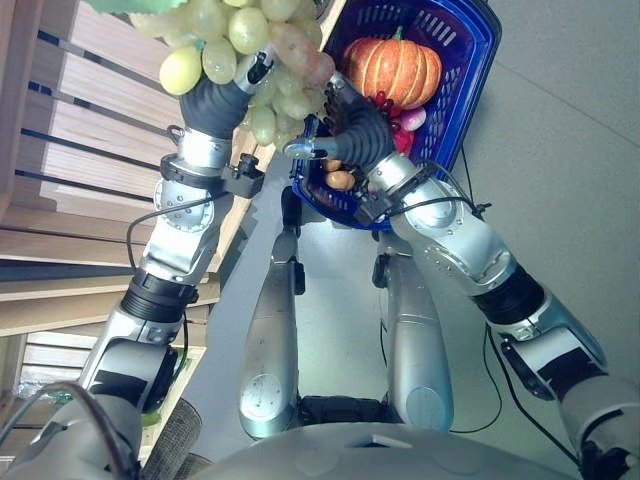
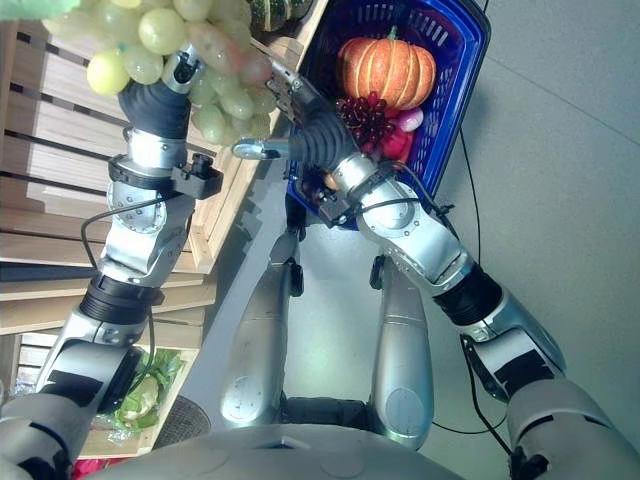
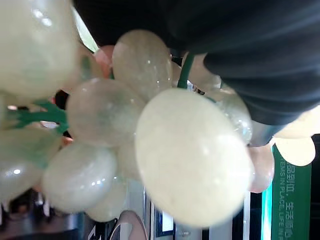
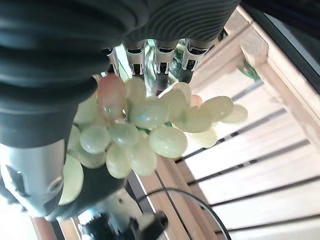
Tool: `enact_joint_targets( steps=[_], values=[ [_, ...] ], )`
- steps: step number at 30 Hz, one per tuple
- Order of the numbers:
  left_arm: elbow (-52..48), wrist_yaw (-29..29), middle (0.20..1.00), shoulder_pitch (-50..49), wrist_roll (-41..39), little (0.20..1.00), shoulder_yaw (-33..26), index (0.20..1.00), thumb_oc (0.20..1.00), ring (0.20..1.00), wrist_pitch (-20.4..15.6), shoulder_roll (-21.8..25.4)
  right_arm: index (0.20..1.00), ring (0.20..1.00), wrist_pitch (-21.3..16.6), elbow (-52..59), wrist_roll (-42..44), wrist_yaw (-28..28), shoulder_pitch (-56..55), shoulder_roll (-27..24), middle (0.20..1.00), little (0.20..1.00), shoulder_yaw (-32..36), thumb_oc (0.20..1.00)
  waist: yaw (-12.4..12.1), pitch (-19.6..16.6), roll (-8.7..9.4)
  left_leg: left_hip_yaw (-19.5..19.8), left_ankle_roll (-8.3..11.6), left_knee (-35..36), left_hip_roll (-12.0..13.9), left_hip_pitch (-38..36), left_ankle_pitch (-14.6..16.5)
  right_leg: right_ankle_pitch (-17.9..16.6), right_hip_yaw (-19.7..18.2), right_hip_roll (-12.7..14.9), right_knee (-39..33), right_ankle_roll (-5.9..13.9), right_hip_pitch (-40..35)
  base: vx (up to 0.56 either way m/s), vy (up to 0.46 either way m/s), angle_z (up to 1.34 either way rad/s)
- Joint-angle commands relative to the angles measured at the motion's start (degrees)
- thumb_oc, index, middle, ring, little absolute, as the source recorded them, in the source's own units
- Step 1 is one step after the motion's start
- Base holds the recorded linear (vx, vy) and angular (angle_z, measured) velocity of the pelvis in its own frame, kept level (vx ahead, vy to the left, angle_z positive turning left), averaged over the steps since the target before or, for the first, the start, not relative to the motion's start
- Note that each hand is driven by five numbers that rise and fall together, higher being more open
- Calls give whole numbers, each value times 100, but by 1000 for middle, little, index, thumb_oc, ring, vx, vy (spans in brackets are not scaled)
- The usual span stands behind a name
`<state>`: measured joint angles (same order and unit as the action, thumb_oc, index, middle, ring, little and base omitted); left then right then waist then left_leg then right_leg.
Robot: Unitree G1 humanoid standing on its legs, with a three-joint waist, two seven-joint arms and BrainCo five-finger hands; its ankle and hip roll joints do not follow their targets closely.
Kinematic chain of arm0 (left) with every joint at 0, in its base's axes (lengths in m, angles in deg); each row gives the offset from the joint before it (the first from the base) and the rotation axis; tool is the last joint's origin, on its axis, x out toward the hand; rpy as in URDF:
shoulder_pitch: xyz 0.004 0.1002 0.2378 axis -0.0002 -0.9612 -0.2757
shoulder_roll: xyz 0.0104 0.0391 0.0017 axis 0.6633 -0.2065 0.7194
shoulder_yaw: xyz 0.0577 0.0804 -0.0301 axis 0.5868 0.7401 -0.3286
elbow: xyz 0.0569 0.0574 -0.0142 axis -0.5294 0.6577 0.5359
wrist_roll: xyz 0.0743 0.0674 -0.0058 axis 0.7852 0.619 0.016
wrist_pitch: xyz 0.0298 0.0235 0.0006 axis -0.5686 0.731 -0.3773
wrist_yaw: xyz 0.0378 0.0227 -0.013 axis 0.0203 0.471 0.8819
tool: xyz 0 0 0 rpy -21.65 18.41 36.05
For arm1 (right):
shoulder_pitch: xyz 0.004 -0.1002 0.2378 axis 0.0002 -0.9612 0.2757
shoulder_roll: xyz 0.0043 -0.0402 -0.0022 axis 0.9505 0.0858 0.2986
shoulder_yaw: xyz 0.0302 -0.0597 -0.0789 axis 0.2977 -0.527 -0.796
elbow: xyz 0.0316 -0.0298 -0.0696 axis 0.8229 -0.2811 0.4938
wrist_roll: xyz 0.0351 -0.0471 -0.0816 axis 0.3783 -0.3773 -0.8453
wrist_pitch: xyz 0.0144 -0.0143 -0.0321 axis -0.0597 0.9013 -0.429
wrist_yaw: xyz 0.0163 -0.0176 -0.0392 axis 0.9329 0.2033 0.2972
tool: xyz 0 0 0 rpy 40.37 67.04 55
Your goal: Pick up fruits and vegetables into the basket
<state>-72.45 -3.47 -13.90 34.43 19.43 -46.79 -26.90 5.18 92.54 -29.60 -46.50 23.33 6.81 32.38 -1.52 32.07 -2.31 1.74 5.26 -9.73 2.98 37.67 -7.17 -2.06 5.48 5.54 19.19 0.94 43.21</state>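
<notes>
The left hand (image 1: 222,100) at the upper left grasps a green grape bunch (image 1: 240,45). The right hand (image 2: 305,125) beside it reaches in, fingers straight, near the blue basket (image 1: 470,60) holding a pumpkin (image 1: 395,70).

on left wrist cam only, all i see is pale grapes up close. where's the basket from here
observer: The blue basket is just beyond the green grape bunch, on the robot's right, behind the right hand.
operator: anything in it yet
observer: Yes, an orange pumpkin and dark red grapes, with other items I cannot make out.
operator: whats the right hand doing
observer: Its fingers are straight and reach to the green grape bunch from the basket side.
operator: and my left hand
observer: The left hand is raised under the bunch, next to a wooden shelf.
</notes>
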Motion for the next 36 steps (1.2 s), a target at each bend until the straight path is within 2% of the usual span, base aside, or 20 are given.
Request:
enact_joint_targets(
  steps=[1, 11, 13, 14, 19, 23, 31, 36],
  values=[
    [-830, -200, 200, 307, -68, 200, -93, 200, 200, 200, -372, 97, 1000, 1000, -62, 566, 194, 322, 263, 185, 1000, 1000, -125, 1000, -65, -228, 170, -194, -355, 24, -620, -34, 361, 468, 396, -431, -212, 78, -499, 0, 0, 0],
    [-776, -481, 200, 376, -309, 200, 38, 200, 200, 200, -396, 164, 1000, 1000, -69, 501, 321, 450, 367, 166, 1000, 1000, -190, 1000, -62, -228, 183, -202, -364, 35, -630, -58, 358, 428, 385, -431, -280, 80, -539, 0, 0, 0],
    [-752, -524, 200, 388, -363, 200, 46, 200, 200, 200, -415, 168, 774, 774, -60, 486, 336, 472, 381, 155, 774, 774, -197, 774, -60, -228, 186, -207, -366, 39, -632, -60, 358, 425, 384, -429, -293, 79, -545, 0, 0, 0],
    [-748, -566, 200, 392, -448, 200, 49, 200, 200, 200, -408, 165, 200, 200, -80, 495, 393, 491, 377, 154, 200, 200, -202, 200, -58, -228, 190, -209, -367, 43, -631, -65, 358, 423, 384, -427, -301, 79, -552, 0, 0, 0],
    [-728, -619, 200, 387, -614, 200, 97, 200, 200, 200, -372, 129, 200, 200, -249, 456, 425, 585, 397, 193, 200, 200, -220, 200, -70, -228, 184, -199, -369, 56, -641, -74, 358, 408, 399, -411, -324, 89, -564, 0, 0, 0],
    [-678, -618, 200, 372, -1065, 200, 122, 200, 200, 200, -407, 58, 200, 200, -346, 471, 396, 531, 421, 253, 200, 200, -228, 200, -66, -228, 184, -191, -377, 66, -653, -60, 351, 393, 390, -417, -340, 87, -547, 0, 0, 0],
    [-675, -683, 200, 261, -1667, 200, 109, 200, 200, 200, -370, -114, 200, 200, -427, 451, 413, 516, 417, 313, 200, 200, -198, 200, -68, -228, 172, -185, -382, 62, -674, -52, 351, 374, 402, -400, -370, 90, -550, 0, 0, 0],
    [-685, -473, 200, 189, -1845, 200, 94, 200, 200, 200, -212, -191, 200, 200, -399, 484, 337, 536, 379, 366, 200, 200, -197, 200, -69, -228, 166, -185, -388, 69, -679, -66, 348, 364, 406, -395, -381, 91, -563, 0, 0, 0]
  ],
)
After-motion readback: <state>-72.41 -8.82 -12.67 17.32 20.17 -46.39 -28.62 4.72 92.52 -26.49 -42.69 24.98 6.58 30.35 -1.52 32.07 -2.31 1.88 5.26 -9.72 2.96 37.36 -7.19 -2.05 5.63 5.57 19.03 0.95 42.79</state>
